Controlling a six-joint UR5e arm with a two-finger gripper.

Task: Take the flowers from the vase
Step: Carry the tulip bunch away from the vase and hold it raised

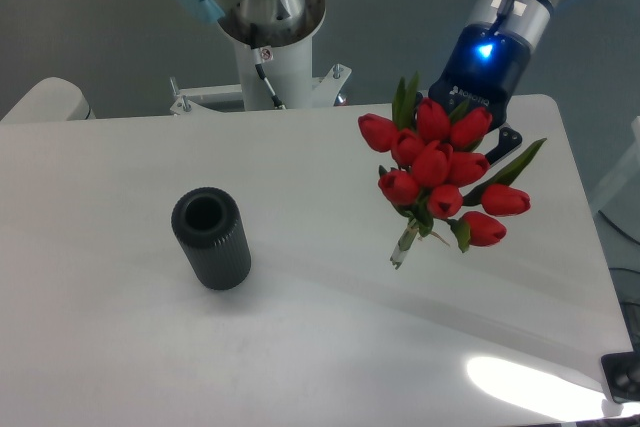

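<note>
Vase (211, 238) stands upright on the table (330, 347), at about 9 o'clock of the tabletop's middle, mouth up, nothing in it. Flowers (440, 172) hang in the air at about 2 o'clock from the vase, well apart from it, over the table's right half; stems point down toward 7 o'clock, ends clear of the surface. Gripper (470, 137) sits behind and above the bunch, mostly hidden by it. Robot base (268, 42) stands behind the table's far edge, at 12 o'clock from the vase.

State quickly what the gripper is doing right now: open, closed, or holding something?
Gripper: closed on the flowers, held in the air, clear of the vase.
</note>
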